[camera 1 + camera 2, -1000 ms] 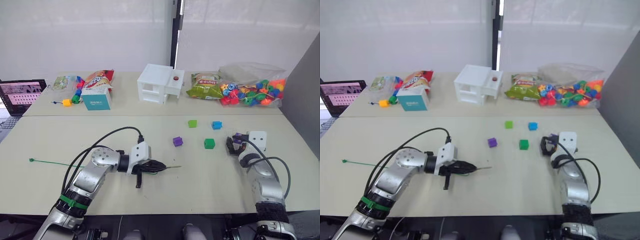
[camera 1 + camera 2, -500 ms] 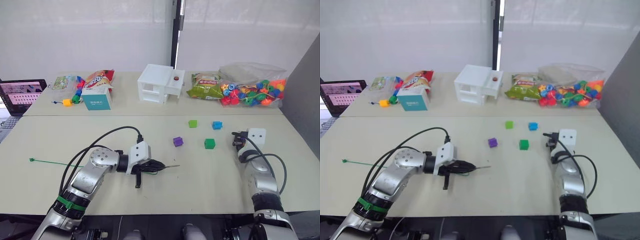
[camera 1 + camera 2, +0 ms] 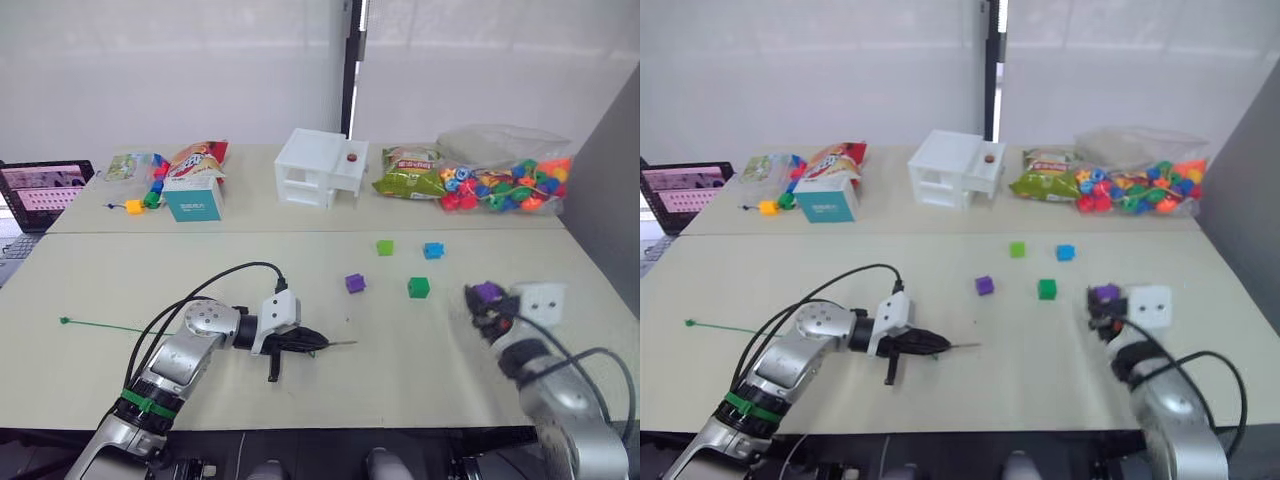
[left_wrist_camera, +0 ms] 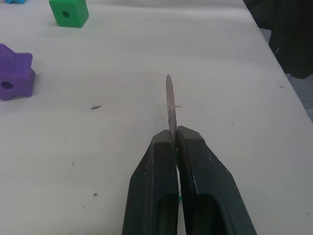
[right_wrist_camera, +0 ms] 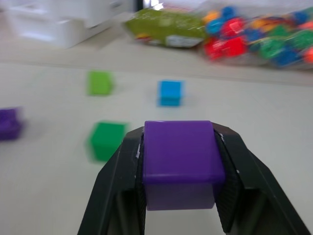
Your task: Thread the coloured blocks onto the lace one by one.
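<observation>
Pale tabletop point(image 3: 120, 280), near edge first: left gripper point(image 4: 172, 142) pinched tight on silvery needle tip point(image 4: 169, 100) of green lace point(image 3: 110, 326), cord trailing off to the left across the surface. Right gripper point(image 5: 180, 147) clamped on purple block point(image 5: 179, 159), lifted above the table. Farther out, loose on the surface: second purple block point(image 3: 355, 283), dark green block point(image 3: 418, 288), then light green block point(image 3: 385, 247) and blue block point(image 3: 433, 250)
</observation>
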`<state>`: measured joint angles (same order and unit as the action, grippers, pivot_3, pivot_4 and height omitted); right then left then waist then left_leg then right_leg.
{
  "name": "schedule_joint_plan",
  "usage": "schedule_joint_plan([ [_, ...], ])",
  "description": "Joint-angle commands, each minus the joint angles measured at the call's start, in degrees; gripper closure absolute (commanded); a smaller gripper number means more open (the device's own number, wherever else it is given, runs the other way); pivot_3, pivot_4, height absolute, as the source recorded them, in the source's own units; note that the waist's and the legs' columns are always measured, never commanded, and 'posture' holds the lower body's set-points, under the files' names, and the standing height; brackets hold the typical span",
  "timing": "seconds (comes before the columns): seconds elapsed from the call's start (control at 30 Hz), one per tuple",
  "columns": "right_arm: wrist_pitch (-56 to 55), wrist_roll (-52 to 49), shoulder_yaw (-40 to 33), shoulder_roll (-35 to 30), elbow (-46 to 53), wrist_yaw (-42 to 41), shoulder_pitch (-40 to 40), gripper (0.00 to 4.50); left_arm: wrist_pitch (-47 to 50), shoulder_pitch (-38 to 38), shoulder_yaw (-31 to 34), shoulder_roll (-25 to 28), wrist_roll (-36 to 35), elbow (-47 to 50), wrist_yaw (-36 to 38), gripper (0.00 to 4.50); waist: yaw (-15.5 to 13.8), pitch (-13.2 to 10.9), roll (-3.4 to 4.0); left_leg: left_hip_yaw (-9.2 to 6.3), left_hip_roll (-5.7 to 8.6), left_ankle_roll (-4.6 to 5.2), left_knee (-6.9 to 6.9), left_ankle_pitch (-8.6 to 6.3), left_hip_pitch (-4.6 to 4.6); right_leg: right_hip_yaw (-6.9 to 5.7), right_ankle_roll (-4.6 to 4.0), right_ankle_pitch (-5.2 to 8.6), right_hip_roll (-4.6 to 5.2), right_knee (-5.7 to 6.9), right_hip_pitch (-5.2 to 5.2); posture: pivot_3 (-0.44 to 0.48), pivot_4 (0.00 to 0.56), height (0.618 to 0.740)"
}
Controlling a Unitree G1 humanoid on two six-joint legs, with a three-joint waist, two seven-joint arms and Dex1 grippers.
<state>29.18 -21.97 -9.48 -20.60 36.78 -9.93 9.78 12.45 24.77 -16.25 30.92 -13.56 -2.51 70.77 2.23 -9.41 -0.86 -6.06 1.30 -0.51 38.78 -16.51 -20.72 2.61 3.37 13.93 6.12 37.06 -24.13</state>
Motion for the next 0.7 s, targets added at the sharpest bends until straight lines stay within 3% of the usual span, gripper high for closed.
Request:
schedule_joint_plan([
  [0.03, 3.46, 0.37, 6.32, 1.79, 8.22, 1.91, 3.68, 3.3, -1.93, 1.4, -0.16, -0.09, -0.29, -1.12, 2.06, 4.5, 0.0, 0.0, 0.0, 0.0, 0.01, 0.0, 0.01, 0.0, -0.01, 0.0, 0.0, 0.0, 0.01, -0.03, 0.01, 0.0, 0.15, 0.74],
  [0.23, 6.83, 9.25, 15.54, 3.41, 3.42, 6.56, 3.94, 3.3, -2.89, 2.59, -0.44, 0.04, 0.05, -2.94, 3.84, 4.5, -0.03, 0.0, -0.01, 0.01, 0.01, -0.01, 0.04, 0.0, 0.0, -0.01, 0.0, 0.01, 0.0, -0.07, 0.01, 0.0, 0.15, 0.74],
  [0.57, 6.98, 7.71, 14.56, 9.37, 4.18, 5.82, 6.87, 3.3, -3.76, 2.81, -1.38, 0.01, 1.49, -3.47, 4.57, 4.5, 0.0, 0.0, -0.02, -0.02, 0.0, -0.01, 0.02, 0.0, 0.0, -0.02, 0.0, 0.01, -0.01, -0.05, 0.0, 0.0, 0.15, 0.74],
  [0.63, 7.49, 5.43, 13.27, 9.64, 6.49, 4.44, 7.71, 2.25, -3.69, 2.59, -1.4, -0.24, 1.57, -3.21, 4.39, 4.5, -0.2, 0.0, -0.02, -0.02, 0.0, -0.01, 0.01, 0.0, 0.0, -0.03, 0.0, 0.01, -0.01, -0.04, 0.0, 0.0, 0.15, 0.74],
  [0.7, 8.31, 3.63, 11.89, 9.88, 8.01, 3.88, 7.87, 1.56, -3.76, 2.5, -1.37, -0.42, 1.64, -3.25, 4.35, 4.5, -0.25, 0.0, -0.02, -0.05, 0.0, -0.01, 0.01, 0.0, -0.01, -0.04, 0.0, 0.01, -0.01, -0.04, 0.0, 0.0, 0.15, 0.74],
])
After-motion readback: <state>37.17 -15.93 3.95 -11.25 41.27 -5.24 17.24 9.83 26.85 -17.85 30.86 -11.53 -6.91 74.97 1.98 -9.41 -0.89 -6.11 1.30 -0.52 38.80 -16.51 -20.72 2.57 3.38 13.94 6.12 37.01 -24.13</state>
